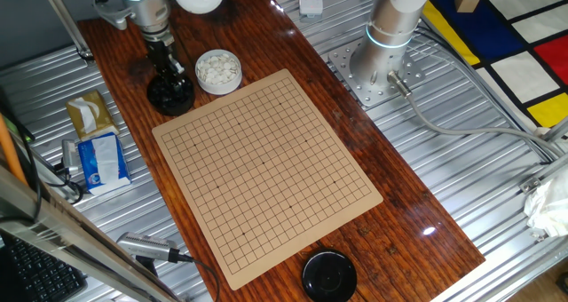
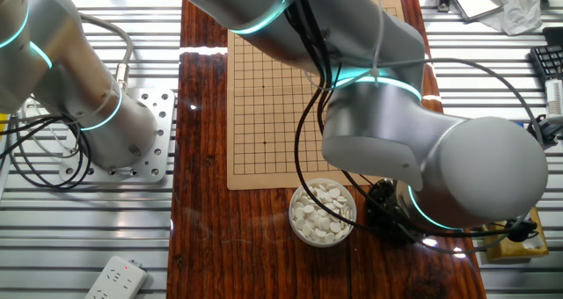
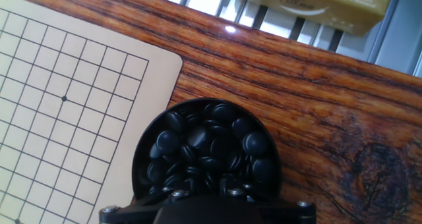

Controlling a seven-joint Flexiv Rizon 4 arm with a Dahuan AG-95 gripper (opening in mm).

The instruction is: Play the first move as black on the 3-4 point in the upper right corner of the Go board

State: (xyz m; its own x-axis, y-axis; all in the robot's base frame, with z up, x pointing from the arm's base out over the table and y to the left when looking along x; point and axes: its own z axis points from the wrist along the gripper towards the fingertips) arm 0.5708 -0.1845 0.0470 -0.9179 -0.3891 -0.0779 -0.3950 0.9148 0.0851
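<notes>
Wooden table (image 1: 417,204), dark red-brown and glossy, carrying the board and the three round containers

Go board (image 1: 266,169), pale tan with a thin black grid, lying flat mid-table and bare of stones in all three views

Three round containers around the board:
- Black bowl (image 3: 206,153) just off the board's corner, heaped with glossy black stones (image 3: 198,137); any one of them fit to serve as the first move, none yet lifted out as far as visible; each small, round, shiny, roughly one grid cell across
- White bowl (image 1: 218,71) beside it, also near the board's far edge, filled with small white stones (image 2: 322,211)
- Black lid or closed bowl (image 1: 329,275) at the opposite, near end of the board, contents not visible

Gripper (image 1: 169,68) lowered over the black bowl, fingertips down among or just above the stones; jaw spread impossible to tell, tips hidden at the bottom edge of the hand view and behind the arm elsewhere

Yellow-tan box (image 3: 316,6) on the metal slats beyond the table edge
</notes>
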